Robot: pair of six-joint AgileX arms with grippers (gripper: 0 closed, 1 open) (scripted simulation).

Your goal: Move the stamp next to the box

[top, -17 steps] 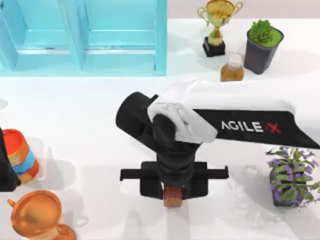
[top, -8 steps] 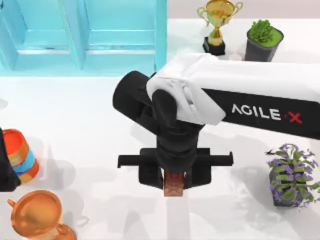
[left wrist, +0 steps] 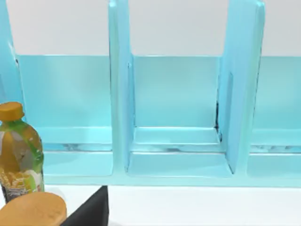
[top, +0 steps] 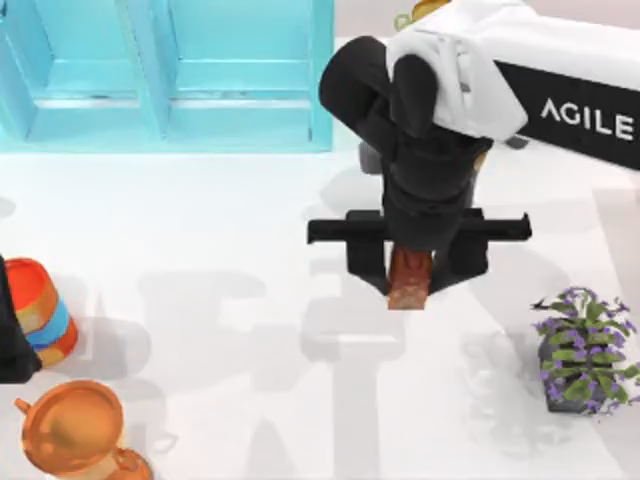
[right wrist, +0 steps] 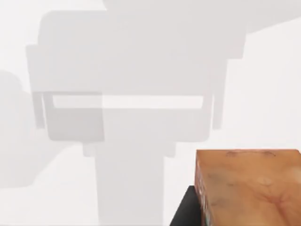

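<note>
The stamp point(top: 408, 285), a small reddish-brown block, hangs above the white table right of centre, with my right gripper point(top: 409, 272) shut on it. In the right wrist view the stamp point(right wrist: 249, 188) is close up, a black finger point(right wrist: 184, 212) beside it and the gripper's shadow on the table below. The box point(top: 165, 75), a turquoise open case with upright dividers, stands at the back left, and the stamp is well to its right and nearer the front. The left wrist view faces the box point(left wrist: 176, 108) and its compartments. My left arm point(top: 12, 340) stays parked at the left edge.
An orange-copper cup point(top: 75, 425) sits at the front left, with a striped orange and blue can point(top: 40, 310) behind it. A purple flower pot point(top: 585, 350) stands at the right. A gold trophy point(top: 415, 12) peeks out behind the right arm. A juice bottle point(left wrist: 19, 150) stands near the box.
My right arm has carried the stamp away from the front edge, toward the back and to the right. It now covers the bottle and the green plant. The left arm has not moved.
</note>
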